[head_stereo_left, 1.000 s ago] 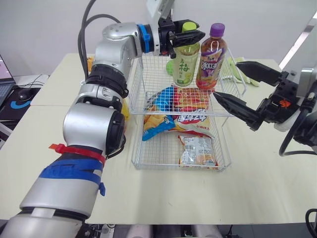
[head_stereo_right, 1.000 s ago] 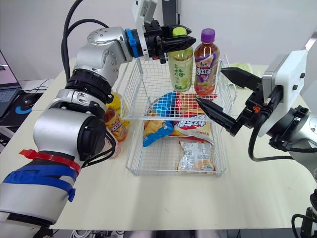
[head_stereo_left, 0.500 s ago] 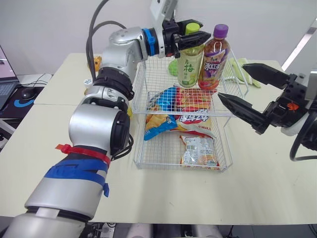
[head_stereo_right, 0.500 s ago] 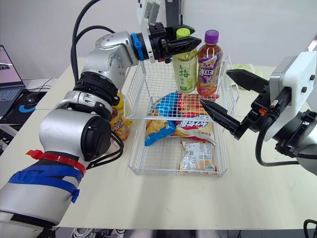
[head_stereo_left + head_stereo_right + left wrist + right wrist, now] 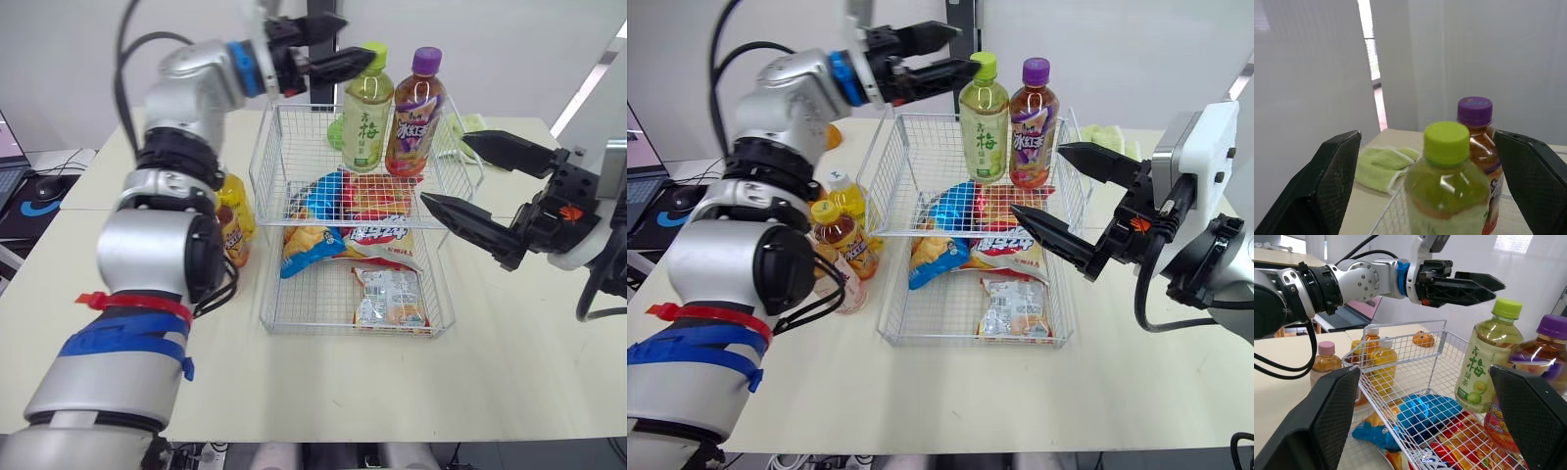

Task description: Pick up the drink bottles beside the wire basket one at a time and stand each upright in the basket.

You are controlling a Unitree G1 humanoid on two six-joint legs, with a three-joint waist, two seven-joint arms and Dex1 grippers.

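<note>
Green-capped bottle (image 5: 363,108) stands upright in the wire basket (image 5: 269,166), just beside the purple-capped bottle (image 5: 411,113). Left gripper (image 5: 360,39) hangs near its cap, spread wide (nothing held); right gripper (image 5: 444,170) likewise.

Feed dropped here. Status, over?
Left gripper jaws open, clear of green-cap bottle, upright in basket. Right gripper open, empty. Bottles waiting left of basket; snack bags inside.

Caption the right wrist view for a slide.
Open left end effector beside the green-cap bottle standing next to the purple-cap bottle in the wire basket.
</note>
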